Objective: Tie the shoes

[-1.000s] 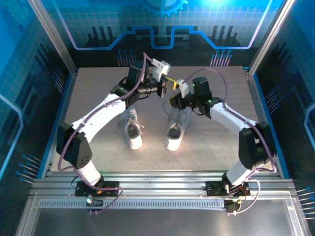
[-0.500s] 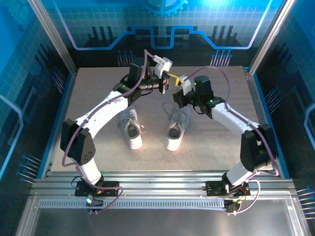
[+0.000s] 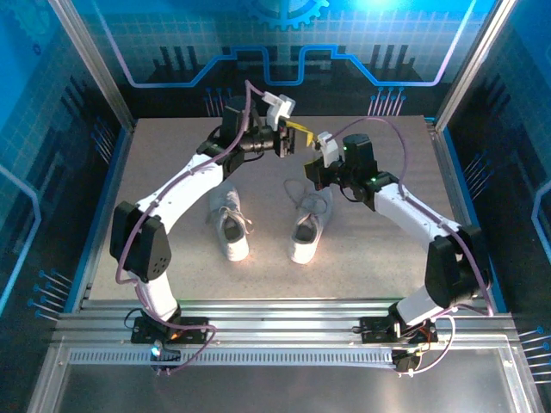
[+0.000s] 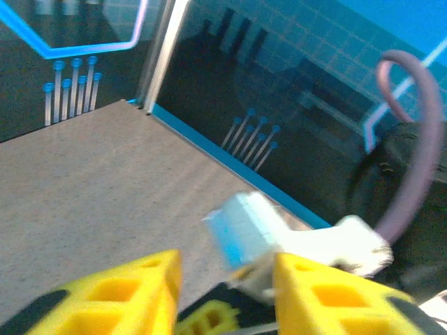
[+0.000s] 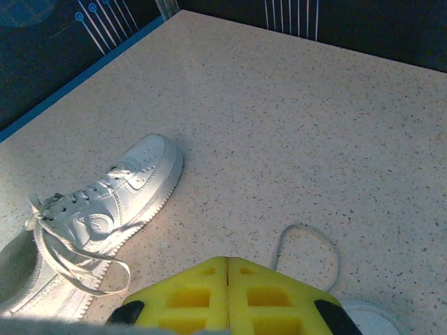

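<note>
The left pincer [image 3: 295, 138], its fingers apart and holding nothing, hovers beyond the left shoe [image 3: 231, 225], which lies mid-counter [image 3: 387, 249]. The right shoe [image 3: 307, 225] sits just right of it, and the right pincer [image 3: 310, 169], beyond that shoe, is pressed together. The laces [image 5: 84, 269] look thin, limp and slippery, so they are best pinched near an end.

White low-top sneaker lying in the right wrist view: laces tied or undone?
Tied. The white low-top sneaker has its thin white laces tied in a bow, a loop hanging over its side.
</note>
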